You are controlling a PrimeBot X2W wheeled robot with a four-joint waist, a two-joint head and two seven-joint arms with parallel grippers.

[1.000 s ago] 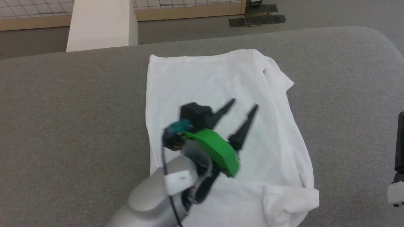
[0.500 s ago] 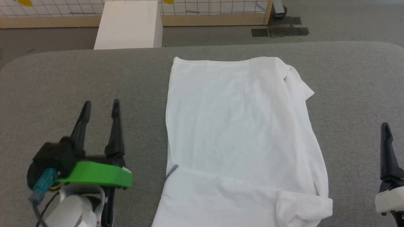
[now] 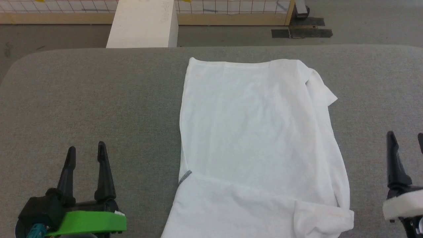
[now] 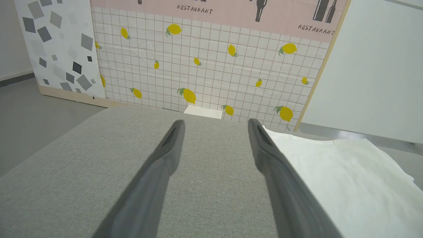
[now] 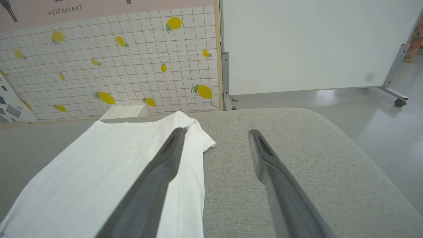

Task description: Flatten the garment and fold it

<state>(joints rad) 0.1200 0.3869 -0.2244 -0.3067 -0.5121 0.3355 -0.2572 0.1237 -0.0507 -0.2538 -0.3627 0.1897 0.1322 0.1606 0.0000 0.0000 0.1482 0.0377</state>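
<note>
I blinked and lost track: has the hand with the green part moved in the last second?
Yes. The left hand was over the white shirt; now it is beyond the shirt's left edge, above the grey table.

A white garment (image 3: 257, 142) lies flat on the grey surface (image 3: 99, 99) as a long strip running from near to far, with a sleeve bunched at its far right and a grey-speckled seam (image 3: 185, 177) on its near left edge. The left gripper (image 3: 86, 147) sits at the near left and the right gripper (image 3: 406, 135) at the near right, both clear of the cloth, jaws apart. A white box (image 3: 142, 23) stands on the floor beyond the far edge.
</note>
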